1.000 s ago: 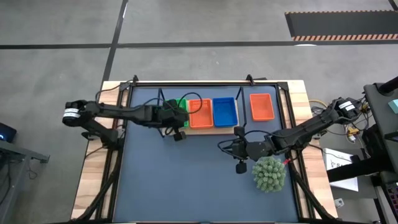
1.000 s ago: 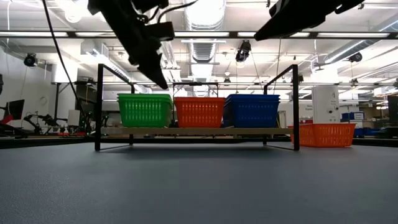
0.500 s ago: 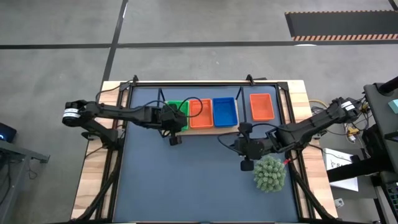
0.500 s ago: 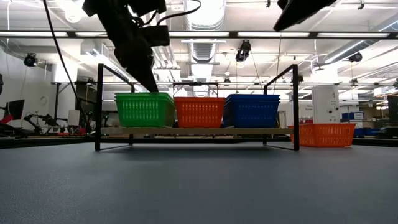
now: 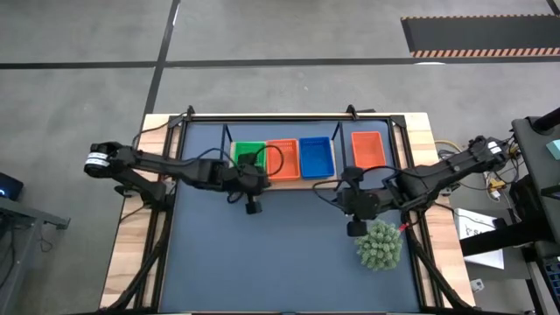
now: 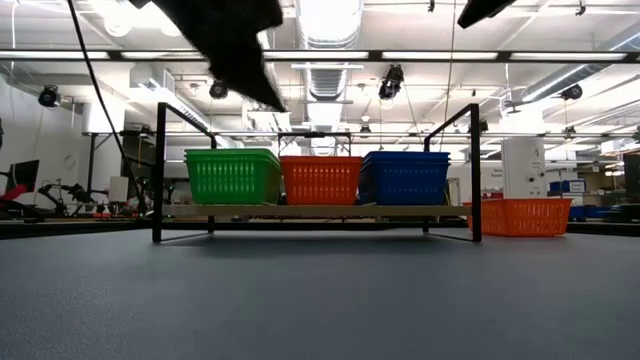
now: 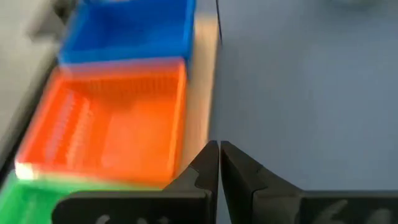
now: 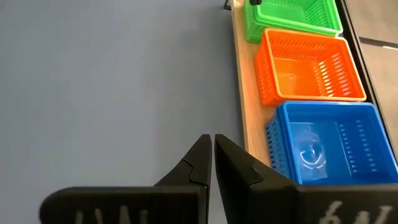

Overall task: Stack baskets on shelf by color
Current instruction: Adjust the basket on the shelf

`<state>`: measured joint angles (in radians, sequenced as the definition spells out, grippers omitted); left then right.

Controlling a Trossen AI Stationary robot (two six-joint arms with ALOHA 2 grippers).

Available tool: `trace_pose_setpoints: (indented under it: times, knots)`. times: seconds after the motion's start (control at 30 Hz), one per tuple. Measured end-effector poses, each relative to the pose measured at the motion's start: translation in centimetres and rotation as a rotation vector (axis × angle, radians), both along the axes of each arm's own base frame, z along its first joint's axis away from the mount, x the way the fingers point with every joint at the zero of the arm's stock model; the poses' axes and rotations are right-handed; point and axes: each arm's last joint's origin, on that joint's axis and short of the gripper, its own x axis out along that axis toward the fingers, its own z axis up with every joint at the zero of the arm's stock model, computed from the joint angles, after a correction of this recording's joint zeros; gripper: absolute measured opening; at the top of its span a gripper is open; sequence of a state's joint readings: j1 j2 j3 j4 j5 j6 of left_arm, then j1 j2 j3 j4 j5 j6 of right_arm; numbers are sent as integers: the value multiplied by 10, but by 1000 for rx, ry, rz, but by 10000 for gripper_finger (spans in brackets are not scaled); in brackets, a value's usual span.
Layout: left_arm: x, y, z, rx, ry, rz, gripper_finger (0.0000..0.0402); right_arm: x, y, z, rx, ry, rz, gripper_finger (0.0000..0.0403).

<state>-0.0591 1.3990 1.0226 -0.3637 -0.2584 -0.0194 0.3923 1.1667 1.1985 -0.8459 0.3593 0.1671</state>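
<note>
On the light-wood shelf [image 5: 304,179] at the mat's far side stand a green basket [image 5: 247,156], an orange-red basket [image 5: 282,160] and a blue basket [image 5: 316,157], side by side on their bases. A second orange-red basket [image 5: 368,150] sits on the mat, right of the shelf. My left gripper [image 5: 255,179] hovers shut just off the shelf's near edge by the green and orange-red baskets, holding nothing [image 7: 219,163]. My right gripper [image 5: 343,191] hangs shut in front of the shelf's right end, also holding nothing [image 8: 212,155].
A round spiky green plant ball [image 5: 378,245] sits on the dark-blue mat [image 5: 280,254] just nearside of my right gripper. The shelf's black wire frame [image 6: 160,170] rises above the baskets. The wooden table edge [image 5: 127,254] borders the mat.
My left gripper has drawn back from above the green basket toward the near edge and risen; the green basket now shows uncovered. My right gripper has drifted toward the table's right and lifted.
</note>
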Motion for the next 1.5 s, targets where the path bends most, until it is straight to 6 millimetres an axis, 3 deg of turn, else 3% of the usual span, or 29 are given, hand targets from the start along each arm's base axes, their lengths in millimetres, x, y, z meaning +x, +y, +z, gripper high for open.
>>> trace_pose_setpoints:
  times: [0.17, 0.4, 0.97, 1.3, 1.5]
  knots:
    - [23, 6, -9, 104, -140, 122, 0, -2, -1, -1, -1, 0, 1, 13]
    - [41, 24, -29, 116, -36, 122, 0, -4, -2, -4, 12, 13, -21, 13]
    - [36, 25, -40, 54, 58, 61, 0, -5, -2, -11, 9, 38, -31, 13]
    - [30, 23, -27, 51, 37, 45, 0, -5, -2, -11, 9, 39, -32, 13]
    - [19, 10, -14, -12, 16, -49, 0, -5, -2, -11, 9, 40, -31, 13]
